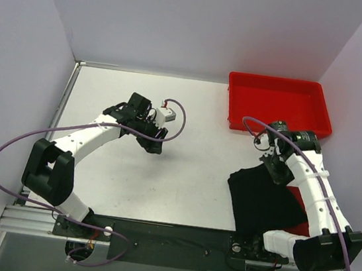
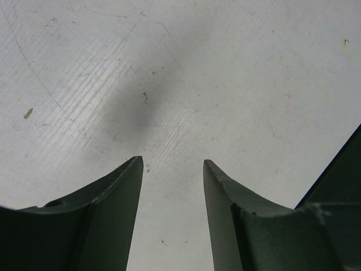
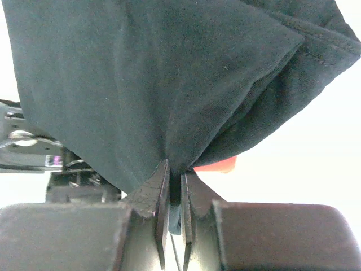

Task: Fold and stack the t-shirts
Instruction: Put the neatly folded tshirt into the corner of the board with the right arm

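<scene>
The black t-shirt (image 1: 257, 200) lies bunched on the table at the near right, and its upper edge is lifted by my right gripper (image 1: 276, 171). In the right wrist view that gripper (image 3: 176, 173) is shut on a fold of the black t-shirt (image 3: 141, 73), which hangs in front of the camera. Red cloth of the red t-shirt (image 1: 300, 227) shows from under the black one, and a sliver of it (image 3: 217, 165) appears below the fold. My left gripper (image 1: 153, 142) hovers over bare table at centre left. Its jaws (image 2: 172, 162) are open with nothing between them.
A red plastic tray (image 1: 279, 106) stands at the back right, just beyond my right gripper. Grey walls close in the table on the left, back and right. A dark straight-edged shape (image 2: 342, 172) enters the left wrist view at the right.
</scene>
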{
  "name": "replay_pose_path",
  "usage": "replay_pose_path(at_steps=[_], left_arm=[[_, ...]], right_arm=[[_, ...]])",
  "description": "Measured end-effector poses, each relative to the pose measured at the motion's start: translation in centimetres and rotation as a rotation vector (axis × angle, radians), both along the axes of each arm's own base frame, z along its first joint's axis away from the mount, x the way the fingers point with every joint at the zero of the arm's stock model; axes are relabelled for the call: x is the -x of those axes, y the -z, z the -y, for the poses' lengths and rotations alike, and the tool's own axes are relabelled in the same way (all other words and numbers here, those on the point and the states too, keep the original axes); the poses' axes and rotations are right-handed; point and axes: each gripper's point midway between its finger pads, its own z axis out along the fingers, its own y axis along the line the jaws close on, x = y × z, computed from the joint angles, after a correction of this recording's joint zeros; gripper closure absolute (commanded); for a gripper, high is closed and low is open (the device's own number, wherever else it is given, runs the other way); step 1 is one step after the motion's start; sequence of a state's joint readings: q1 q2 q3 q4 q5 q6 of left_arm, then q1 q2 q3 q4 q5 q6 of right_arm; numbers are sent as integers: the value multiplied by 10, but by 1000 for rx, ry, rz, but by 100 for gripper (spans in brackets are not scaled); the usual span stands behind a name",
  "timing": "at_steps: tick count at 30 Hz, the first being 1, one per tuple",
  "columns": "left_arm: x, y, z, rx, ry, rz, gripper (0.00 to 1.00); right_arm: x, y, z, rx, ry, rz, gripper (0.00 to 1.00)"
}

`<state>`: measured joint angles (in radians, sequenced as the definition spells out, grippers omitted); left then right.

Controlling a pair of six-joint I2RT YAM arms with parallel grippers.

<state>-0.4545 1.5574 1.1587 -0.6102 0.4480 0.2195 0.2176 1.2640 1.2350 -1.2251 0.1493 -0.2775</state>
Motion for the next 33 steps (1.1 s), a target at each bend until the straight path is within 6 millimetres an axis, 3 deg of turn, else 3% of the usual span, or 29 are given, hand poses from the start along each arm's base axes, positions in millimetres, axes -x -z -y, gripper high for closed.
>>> replay_pose_path(at_steps=[7, 11, 19, 26, 28, 33], left_arm=[[-1, -1, -1, -6, 6, 6, 43], [-1, -1, -1, -7, 7, 5, 43], [-5, -3, 0, -12, 10, 16, 43], [-6, -1, 0, -18, 11, 9, 43], [-6, 0, 0, -19, 11, 7, 43], [-6, 1, 0, -20, 12, 3, 43]], right_arm=[[15, -32, 34, 158, -59, 91, 100], [13, -46, 42, 200, -75, 116, 100], [17, -56, 50, 223, -94, 148, 100], [30, -67, 76, 301, -47, 144, 100], [35, -65, 83, 323, -46, 123, 100], [61, -33, 107, 374, -38, -62, 100]])
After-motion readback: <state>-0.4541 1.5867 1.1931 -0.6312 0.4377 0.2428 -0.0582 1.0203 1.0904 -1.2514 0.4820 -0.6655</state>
